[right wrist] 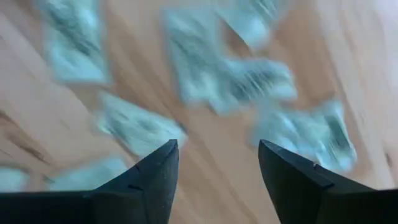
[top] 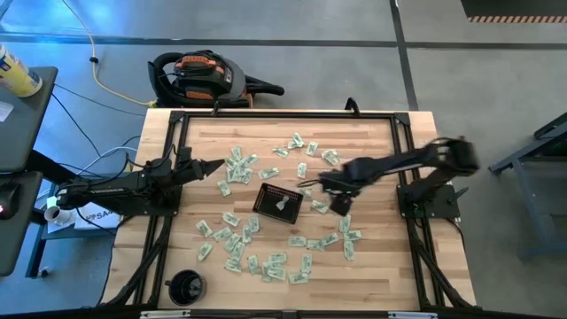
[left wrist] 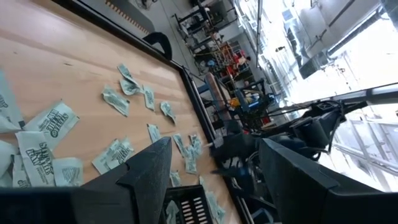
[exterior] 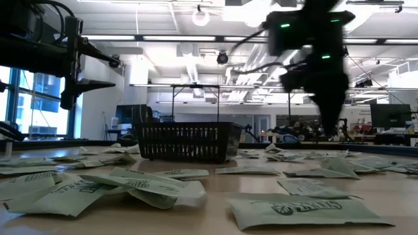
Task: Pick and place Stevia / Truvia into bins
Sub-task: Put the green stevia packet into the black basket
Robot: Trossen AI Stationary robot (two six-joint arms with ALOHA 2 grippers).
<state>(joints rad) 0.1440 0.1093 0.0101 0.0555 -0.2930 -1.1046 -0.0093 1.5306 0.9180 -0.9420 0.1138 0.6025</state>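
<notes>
wooden table (top: 372,266), dozens of sachets (top: 270,264), one black tray (top: 268,197) holding one, both jaws open, empty

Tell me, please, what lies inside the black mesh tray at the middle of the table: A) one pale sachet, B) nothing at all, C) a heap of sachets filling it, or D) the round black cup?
A: the high view shows a single pale sachet lying in the black mesh tray, while the other sachets are scattered on the table around it.
</notes>
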